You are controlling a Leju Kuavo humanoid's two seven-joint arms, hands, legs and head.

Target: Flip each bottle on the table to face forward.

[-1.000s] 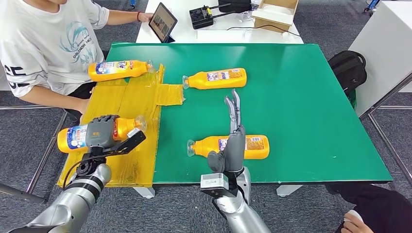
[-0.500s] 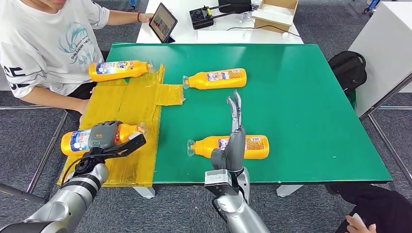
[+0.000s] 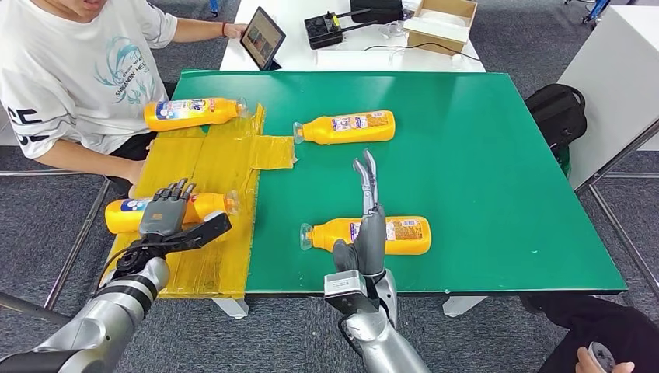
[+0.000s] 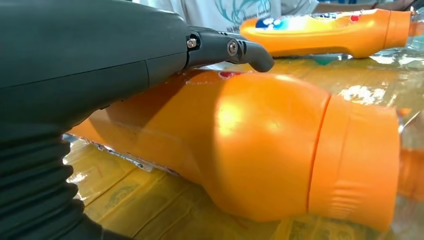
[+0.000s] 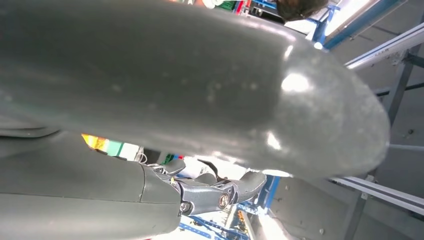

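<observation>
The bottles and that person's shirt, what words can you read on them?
White T-shirt of the person at the table's left: a line of small teal print beside a swirl design, too blurred to spell out.
White T-shirt sleeve: large dark letters, cut off, not readable.
Four orange plastic bottles lying on their sides, such as the far one on the green tabletop: colourful labels, print too small to read.
Dark tablet on the white table: screen content unreadable.

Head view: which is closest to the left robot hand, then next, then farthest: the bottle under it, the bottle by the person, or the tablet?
From the left robot hand:
1. The orange bottle on the yellow mat, lying right under its fingers.
2. The orange bottle near the person, at the mat's far end.
3. The tablet, propped on the white table beyond the green one.
</observation>
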